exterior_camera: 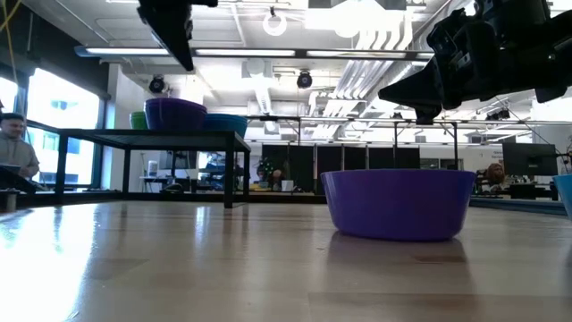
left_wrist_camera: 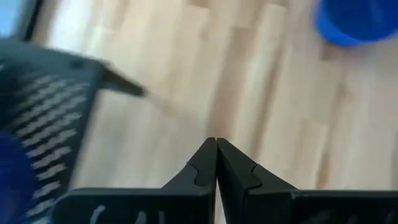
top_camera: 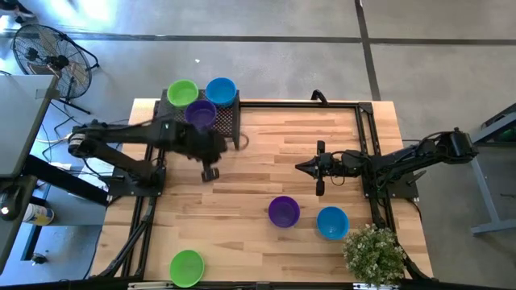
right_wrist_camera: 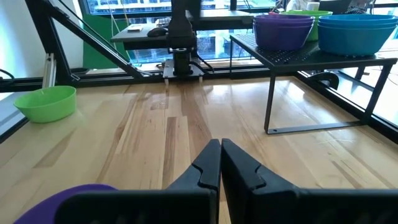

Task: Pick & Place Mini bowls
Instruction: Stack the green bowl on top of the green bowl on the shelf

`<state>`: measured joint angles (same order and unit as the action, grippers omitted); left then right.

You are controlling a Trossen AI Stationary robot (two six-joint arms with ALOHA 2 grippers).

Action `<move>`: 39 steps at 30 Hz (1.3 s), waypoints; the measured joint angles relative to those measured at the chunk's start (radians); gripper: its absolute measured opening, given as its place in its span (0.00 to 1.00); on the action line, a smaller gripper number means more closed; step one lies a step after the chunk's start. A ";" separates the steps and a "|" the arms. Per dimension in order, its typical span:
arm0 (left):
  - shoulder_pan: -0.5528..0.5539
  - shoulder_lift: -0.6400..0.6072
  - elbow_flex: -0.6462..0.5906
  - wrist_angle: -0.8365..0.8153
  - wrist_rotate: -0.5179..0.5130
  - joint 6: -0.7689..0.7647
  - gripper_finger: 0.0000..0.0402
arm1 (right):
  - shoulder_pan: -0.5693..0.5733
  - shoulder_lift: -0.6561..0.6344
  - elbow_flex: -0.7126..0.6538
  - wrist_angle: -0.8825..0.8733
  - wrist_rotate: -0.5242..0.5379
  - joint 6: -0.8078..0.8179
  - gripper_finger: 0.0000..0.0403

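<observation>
Left gripper [top_camera: 210, 172]: fingers pressed together, nothing between them, sitting just below the black mesh rack [top_camera: 230, 121] in the upper-left part of the high view. Its wrist view confirms the two tips meeting over bare wooden table [top_camera: 266, 177].

Right gripper [top_camera: 300, 167]: also pressed together and empty, pointing toward frame left, right of centre in the high view.

Bowls (round, so no long axis to record; all sit upright, mouths up):
- On the rack, upper left: green bowl [top_camera: 182, 93], stack of blue bowls [top_camera: 221, 90], stack of purple bowls [top_camera: 201, 113], clustered close; the purple one lies nearest the left gripper. Whether they touch, I cannot tell.
- On the table, lower centre: another purple bowl [top_camera: 284, 211], with another blue bowl [top_camera: 332, 222] just beside it to the right.
- Bottom edge, left of centre: second green bowl [top_camera: 187, 267], well apart from the others.

Potted plant [top_camera: 374, 254] at lower right, near the table-level blue bowl. Low view shows a purple bowl [exterior_camera: 399, 204] large in the foreground.
</observation>
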<state>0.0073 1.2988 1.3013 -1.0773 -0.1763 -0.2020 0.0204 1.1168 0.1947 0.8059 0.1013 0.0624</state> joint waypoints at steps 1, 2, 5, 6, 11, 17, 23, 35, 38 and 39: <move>-0.032 0.000 -0.016 0.018 0.001 -0.012 0.00 | 0.000 0.000 0.000 0.000 0.000 0.000 0.00; -0.064 0.000 -0.032 0.028 0.003 -0.024 0.00 | 0.000 0.000 0.000 0.000 0.000 0.000 0.00; -0.148 0.000 -0.071 0.057 0.015 -0.063 0.00 | 0.000 0.000 0.000 0.000 0.000 0.000 0.00; -0.172 0.001 -0.085 0.072 0.020 -0.081 0.00 | 0.000 0.000 0.000 0.000 0.000 0.000 0.00; -0.270 0.010 -0.124 0.118 0.069 -0.189 0.00 | 0.000 0.000 0.000 0.001 0.000 0.000 0.00; -0.362 0.031 -0.127 0.119 0.166 -0.356 0.02 | 0.000 0.000 0.000 0.005 0.000 0.000 0.00; -0.475 0.113 -0.127 0.050 0.252 -0.456 0.10 | 0.000 0.000 0.000 0.005 0.000 0.000 0.00; -0.628 0.305 -0.127 0.122 0.384 -0.502 0.34 | 0.000 0.000 0.000 -0.001 0.000 0.000 0.00; -0.659 0.322 -0.127 0.162 0.404 -0.511 0.37 | 0.000 0.000 0.000 -0.001 0.000 -0.001 0.00; -0.665 0.328 -0.127 0.170 0.407 -0.514 0.37 | 0.000 0.000 0.000 -0.001 0.000 -0.002 0.00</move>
<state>-0.6581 1.6273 1.1744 -0.9071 0.2302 -0.7159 0.0204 1.1168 0.1951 0.8047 0.1013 0.0608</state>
